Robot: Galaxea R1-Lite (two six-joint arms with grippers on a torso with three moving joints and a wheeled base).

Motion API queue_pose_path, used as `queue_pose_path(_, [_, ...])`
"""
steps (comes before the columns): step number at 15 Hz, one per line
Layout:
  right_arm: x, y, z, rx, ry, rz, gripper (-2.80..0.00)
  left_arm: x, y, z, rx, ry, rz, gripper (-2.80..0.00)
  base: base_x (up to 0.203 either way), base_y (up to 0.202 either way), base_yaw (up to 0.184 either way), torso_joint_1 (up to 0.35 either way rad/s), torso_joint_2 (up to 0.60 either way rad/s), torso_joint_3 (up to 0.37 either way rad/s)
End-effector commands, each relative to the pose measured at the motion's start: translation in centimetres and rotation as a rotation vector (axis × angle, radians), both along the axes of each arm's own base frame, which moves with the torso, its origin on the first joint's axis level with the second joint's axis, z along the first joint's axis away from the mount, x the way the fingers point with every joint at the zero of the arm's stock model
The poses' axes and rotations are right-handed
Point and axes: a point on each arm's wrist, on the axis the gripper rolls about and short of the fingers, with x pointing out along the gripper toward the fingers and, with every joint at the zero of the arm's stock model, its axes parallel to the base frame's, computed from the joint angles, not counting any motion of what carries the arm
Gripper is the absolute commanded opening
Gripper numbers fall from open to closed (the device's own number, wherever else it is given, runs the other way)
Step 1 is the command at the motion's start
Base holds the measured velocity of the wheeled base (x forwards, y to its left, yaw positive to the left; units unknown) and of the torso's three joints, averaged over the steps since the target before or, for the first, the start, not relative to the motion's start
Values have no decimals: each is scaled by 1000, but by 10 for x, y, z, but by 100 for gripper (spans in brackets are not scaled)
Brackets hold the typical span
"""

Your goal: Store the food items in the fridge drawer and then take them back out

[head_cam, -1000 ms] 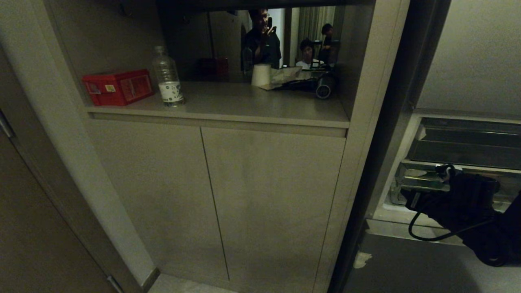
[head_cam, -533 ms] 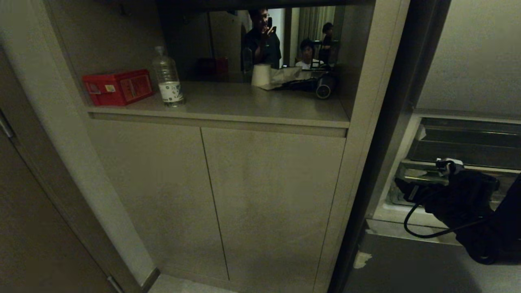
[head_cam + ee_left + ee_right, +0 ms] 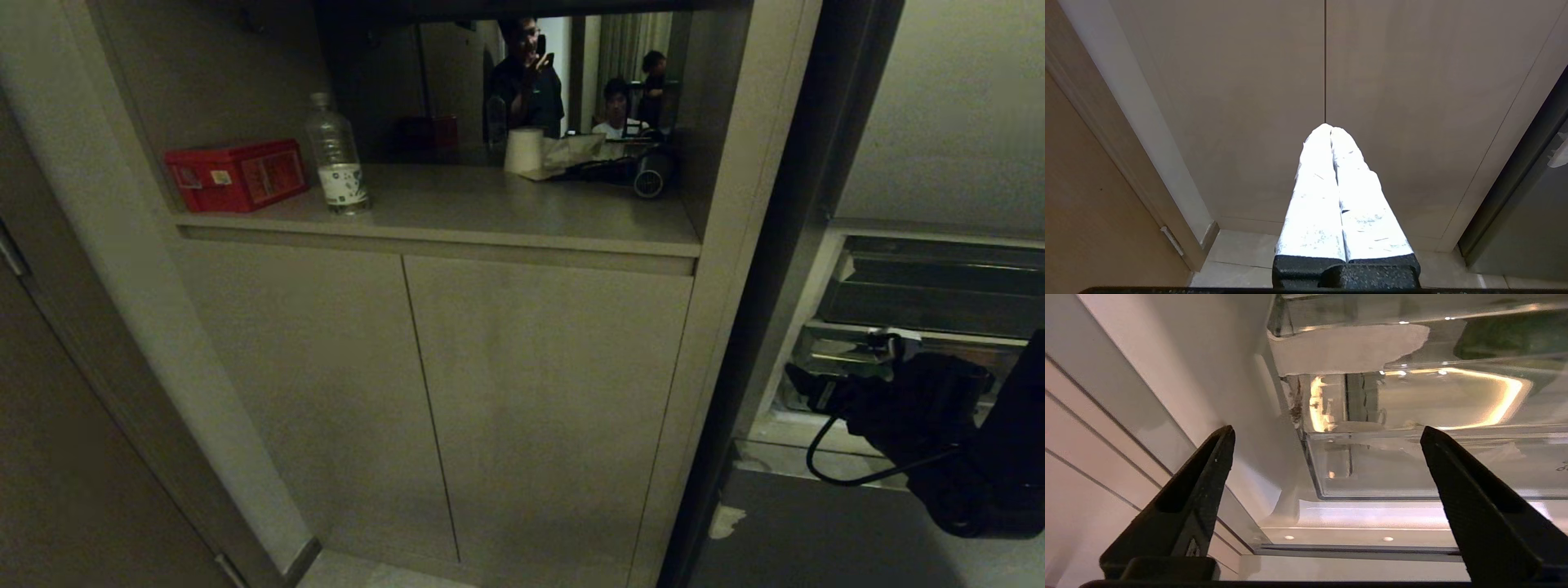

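Right now the right pincer (image 3: 1327, 433) sits low in front of the open fridge, its two black fingers (image 3: 1202, 473) wide apart with nothing between them. Just ahead of it is the fridge drawer (image 3: 1412, 465), clear plastic and looking pushed in, under a darker tray-like drawer (image 3: 931, 298). Something dark green (image 3: 1506, 335) shows through the clear plastic higher up, but it is too blurry to tell what it is. So it looks like some food may be put away, and taking it out is not done. The left pincer (image 3: 1331, 130) hangs by the cupboard doors (image 3: 1331, 81), pressed together and empty.
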Motion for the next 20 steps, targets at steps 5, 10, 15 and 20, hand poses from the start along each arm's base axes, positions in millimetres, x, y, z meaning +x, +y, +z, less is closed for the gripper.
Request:
queue_pose_path(5, [2,-3,-2,-4,-6,-21,0,0,0,0,0,2,0,-280,0,0,0,0,0,0])
queue_pose_path(10, [1,-9,0,-6,-10,-38,0,0,0,0,0,2,0,-280,0,0,0,0,0,0])
queue_pose_path(15, [1,-11,0,-10,-11,-44,0,0,0,0,0,0,0,-280,0,0,0,0,0,0])
queue_pose_path(20, [8,-7,-1,-10,-23,-31,0,0,0,0,0,2,0,-280,0,0,0,0,0,0])
